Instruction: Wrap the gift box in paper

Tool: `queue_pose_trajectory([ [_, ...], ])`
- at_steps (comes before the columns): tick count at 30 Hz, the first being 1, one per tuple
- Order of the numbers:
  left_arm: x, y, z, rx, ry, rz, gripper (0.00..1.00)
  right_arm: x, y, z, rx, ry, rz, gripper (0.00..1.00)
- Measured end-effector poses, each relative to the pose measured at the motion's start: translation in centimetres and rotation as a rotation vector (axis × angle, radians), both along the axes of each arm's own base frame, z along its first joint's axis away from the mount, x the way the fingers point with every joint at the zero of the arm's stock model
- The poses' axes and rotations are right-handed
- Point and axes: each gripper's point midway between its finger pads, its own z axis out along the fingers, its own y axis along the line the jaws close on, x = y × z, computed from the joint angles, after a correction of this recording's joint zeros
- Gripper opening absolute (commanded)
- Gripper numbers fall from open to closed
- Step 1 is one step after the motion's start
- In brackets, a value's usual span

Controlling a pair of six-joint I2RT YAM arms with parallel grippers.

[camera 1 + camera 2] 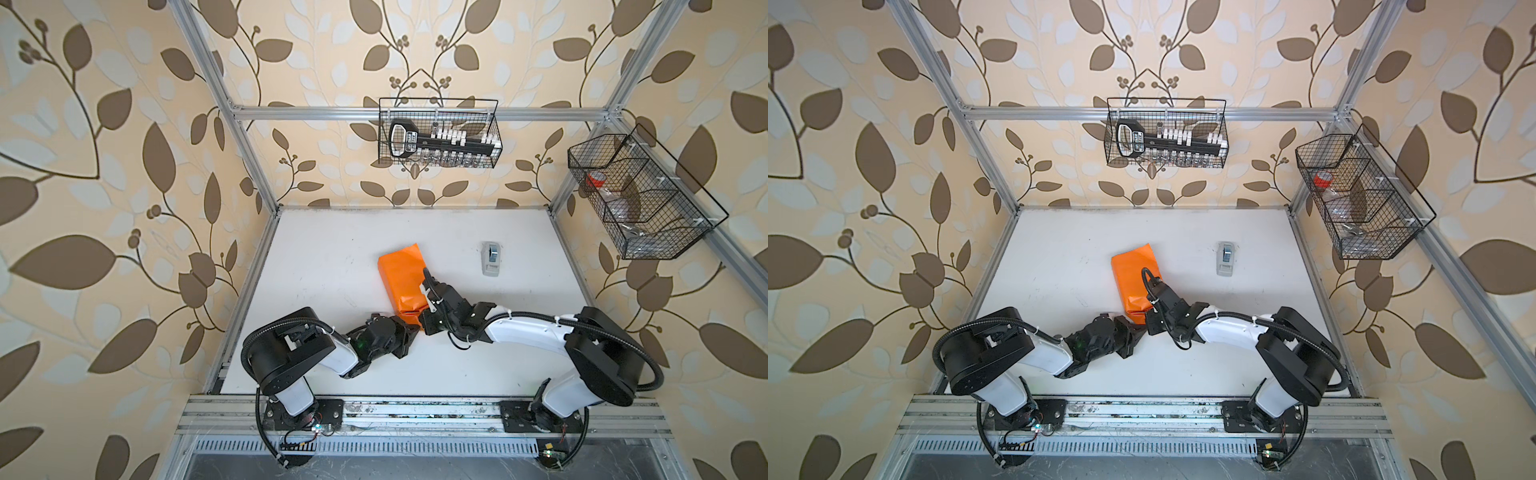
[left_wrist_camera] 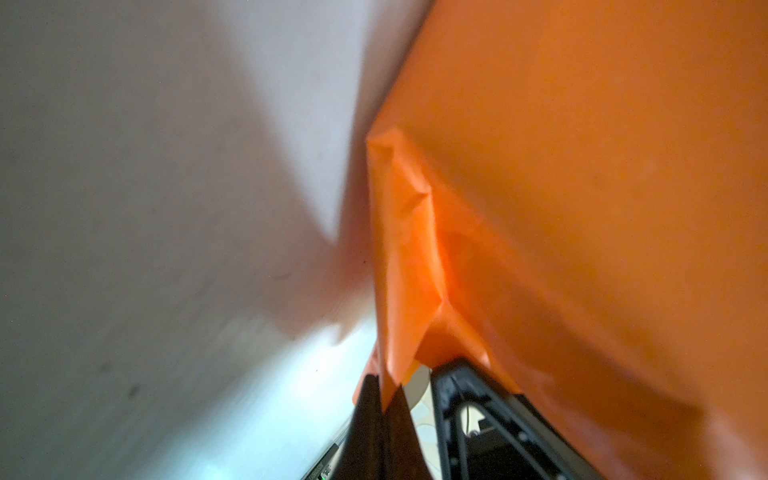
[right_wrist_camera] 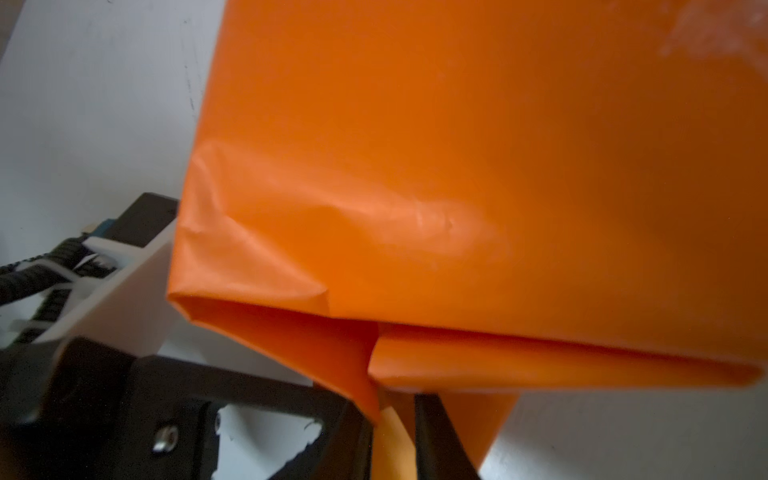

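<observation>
The paper [image 1: 401, 278] lay mid-table, with the gift box hidden inside it. The left gripper [image 2: 384, 388] pinched the near end flap. Whether the right gripper [image 3: 397, 419], jaws narrow about that flap, gripped it could not be told. You needed to draw the flap taut before creasing.

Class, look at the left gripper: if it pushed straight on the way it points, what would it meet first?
The paper: the left gripper, shut on a flap, would press into the folded near end of the wrap. The right gripper sits close alongside, so depth leaves doubt.
</observation>
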Motion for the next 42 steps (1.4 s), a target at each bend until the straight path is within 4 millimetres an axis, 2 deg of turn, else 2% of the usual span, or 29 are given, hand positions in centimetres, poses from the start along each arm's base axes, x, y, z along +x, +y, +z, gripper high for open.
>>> queue_pose_trajectory([
  [3, 0.0, 0.4, 0.2, -0.002, 0.001, 0.007, 0.0, 0.0, -0.3, 3.4, 0.038, -0.053, 0.016, 0.29],
  [6, 0.0, 0.8, 0.5, 0.0, 0.004, 0.014, 0.0, 1.3, -0.9, 7.7, 0.1, -0.124, 0.005, 0.31],
  [8, 0.0, 1.0, 0.7, 0.003, 0.006, 0.02, 0.0, 3.2, -1.6, 10.0, 0.127, -0.161, -0.023, 0.29],
  [10, 0.0, 1.2, 0.9, 0.006, 0.008, 0.02, 0.0, 5.2, -1.9, 10.8, 0.125, -0.175, -0.042, 0.25],
  [12, -0.1, 1.3, 1.0, 0.008, 0.01, 0.02, 0.0, 6.8, -1.4, 10.5, 0.106, -0.167, -0.041, 0.21],
  [15, -0.3, 1.5, 1.1, 0.011, 0.012, 0.02, 0.0, 8.3, 0.3, 8.5, 0.072, -0.125, -0.007, 0.2],
  [19, -0.7, 2.4, 0.6, 0.023, 0.022, 0.028, 0.0, 8.4, 1.6, 4.8, 0.027, -0.053, 0.031, 0.19],
  [22, -0.8, 3.2, 0.7, 0.025, 0.026, 0.041, 0.0, 7.9, 2.0, 3.1, 0.011, -0.016, 0.05, 0.18],
  [29, -0.8, 4.9, 1.7, 0.009, 0.013, 0.078, 0.0, 7.1, 3.6, 2.9, 0.028, -0.026, 0.088, 0.17],
  [33, -0.8, 7.0, 2.3, 0.009, 0.009, 0.125, 0.0, 6.7, 4.5, 2.9, 0.042, -0.033, 0.107, 0.16],
  [39, 0.3, 10.6, 4.5, -0.004, -0.027, 0.221, 0.0, 6.4, 5.6, 3.3, 0.078, -0.054, 0.127, 0.16],
  [42, 0.8, 11.8, 4.3, 0.01, -0.017, 0.245, 0.0, 6.2, 5.9, 3.2, 0.082, -0.061, 0.133, 0.16],
])
